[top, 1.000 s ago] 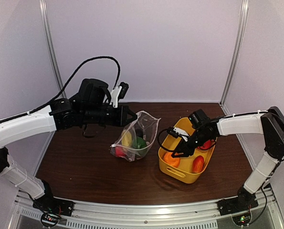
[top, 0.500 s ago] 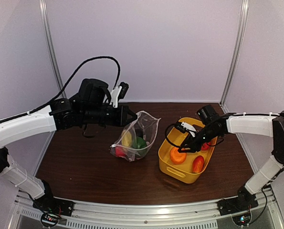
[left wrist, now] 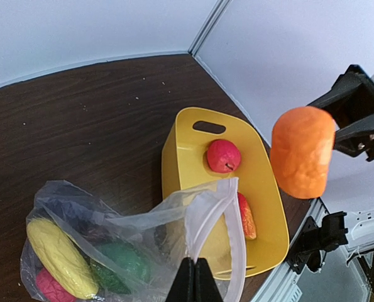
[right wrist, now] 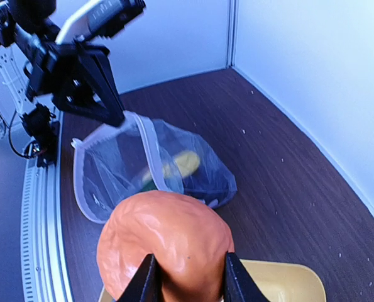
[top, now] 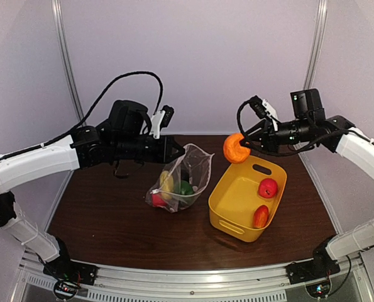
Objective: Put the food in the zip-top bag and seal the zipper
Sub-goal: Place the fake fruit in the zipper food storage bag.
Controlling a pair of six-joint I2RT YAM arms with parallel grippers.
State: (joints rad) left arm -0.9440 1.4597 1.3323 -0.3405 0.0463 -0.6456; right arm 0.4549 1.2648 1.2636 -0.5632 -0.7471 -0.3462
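1. The zip-top bag [top: 181,177] sits on the counter [top: 105,214] left of centre, with its mouth lifted and gaping toward the right; the left wrist view cuts off its lower edge
2. The zipper [left wrist: 203,214] shows as a whitish strip looping around the open mouth; the slider tab cannot be made out in any view
3. Through the crinkled plastic a yellow piece [left wrist: 58,255], a green piece [left wrist: 121,264] and a pink-red piece [left wrist: 47,286] lie at the bottom of the bag; a darker shape behind them is too blurred to name
4. The left jaws are pressed together on the zipper edge, pinching it and holding the mouth up; in the top view their tips blend into the plastic
5. An orange fruit [top: 236,148] hangs in the air over the far left corner of the tub, apart from the bag and higher than its mouth; the right jaws pinch it, one finger on each side, and the fruit fills the lower part of the right wrist view, with both fingers in plain sight
6. The yellow tub [top: 227,204] stands on the counter just right of the bag; whether they touch cannot be told
7. Inside the tub lie a red fruit [top: 268,187] and an orange-red piece [top: 261,216]; the right wrist view catches only a sliver of the tub's rim at its bottom edge
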